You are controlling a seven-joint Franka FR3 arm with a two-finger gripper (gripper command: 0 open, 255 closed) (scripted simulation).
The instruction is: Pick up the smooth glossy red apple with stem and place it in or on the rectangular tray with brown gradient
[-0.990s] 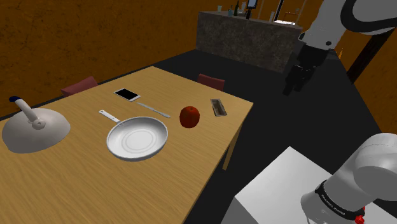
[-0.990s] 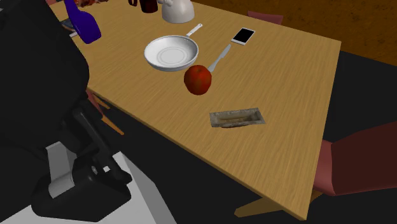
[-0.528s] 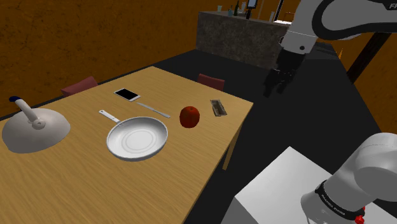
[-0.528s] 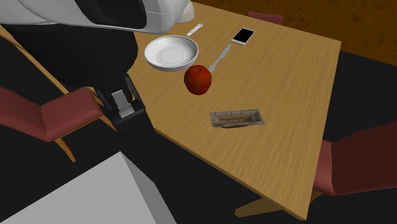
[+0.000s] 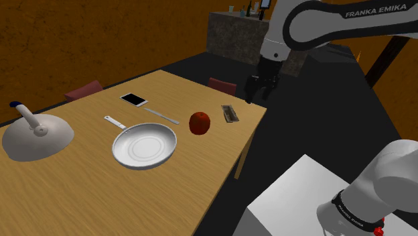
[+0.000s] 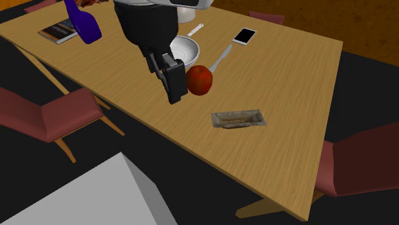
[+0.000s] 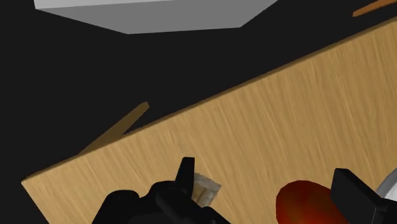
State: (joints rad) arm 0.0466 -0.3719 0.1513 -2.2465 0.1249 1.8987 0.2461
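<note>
The step in hand, as I judge it, is the approach. The gripper [image 5: 255,90] hangs in the air near the table [image 5: 100,194] corner with its jaws spread and nothing between them gripped. The red apple [image 5: 199,123] sits on the wood ahead of and below the jaws, apart from both fingers. In the wrist view the apple [image 7: 305,202] shows in the gap between the fingers but closer to one of them, so the gripper [image 7: 267,173] does not look centred on it yet. The tray [image 5: 230,113], a small shallow rectangle, lies flat near the table's edge, nearer the jaws than the apple is; in the wrist view the tray [image 7: 205,188] peeks out just beside the other finger.

To do this well, I would first bring the jaws across until the apple stands midway between them, and only then go down; a slanted descent risks one finger nudging the round fruit and rolling it. The jaws should stay wide until they straddle the apple, then close on its broadest band, below the stem — a pinch too high on such a glossy curve could squeeze it out. The path should pass over the tray, not through it. The white pan [image 5: 144,145] lies beyond the apple from the jaws, so the farther finger needs to keep off its rim. In the second exterior view the gripper [image 6: 174,94] overlaps the side of the apple [image 6: 201,79], but how far above the wood it is I cannot tell.
</note>
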